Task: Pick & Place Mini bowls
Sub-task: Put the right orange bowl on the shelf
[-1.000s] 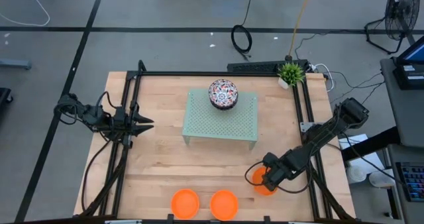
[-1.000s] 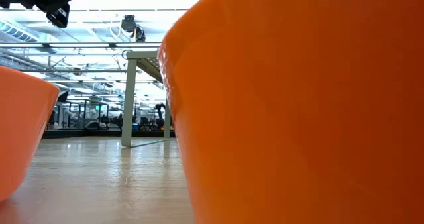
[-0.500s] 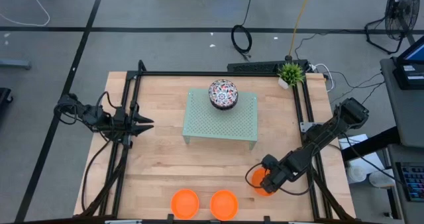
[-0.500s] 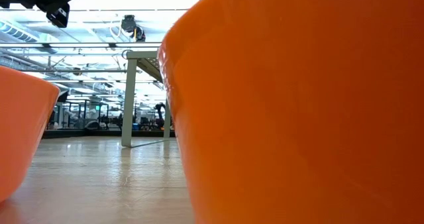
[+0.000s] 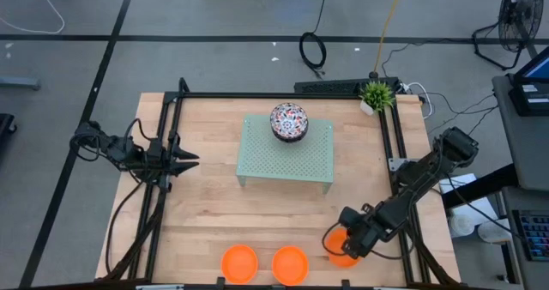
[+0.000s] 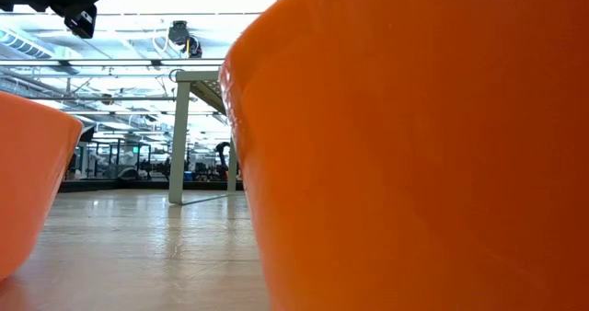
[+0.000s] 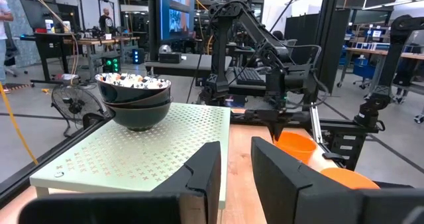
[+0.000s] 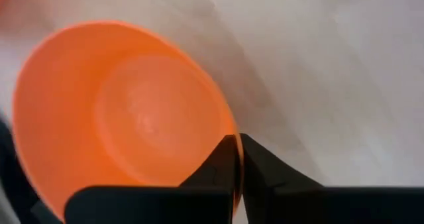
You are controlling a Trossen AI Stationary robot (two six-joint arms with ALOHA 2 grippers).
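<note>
No legible labels in any view. Floral bowls are stacked on the green rack; two orange bowls sit at the table's near edge, filling the low view. Right gripper is pinched on the third orange bowl's rim, seen closest from its wrist; left gripper, at the left edge, stands slightly open.

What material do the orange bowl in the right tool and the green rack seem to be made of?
The orange bowl looks like smooth plastic: uniform colour, thin rim, soft sheen. The green rack seems to be painted sheet metal, matte and evenly perforated, though plastic cannot be excluded.
</note>
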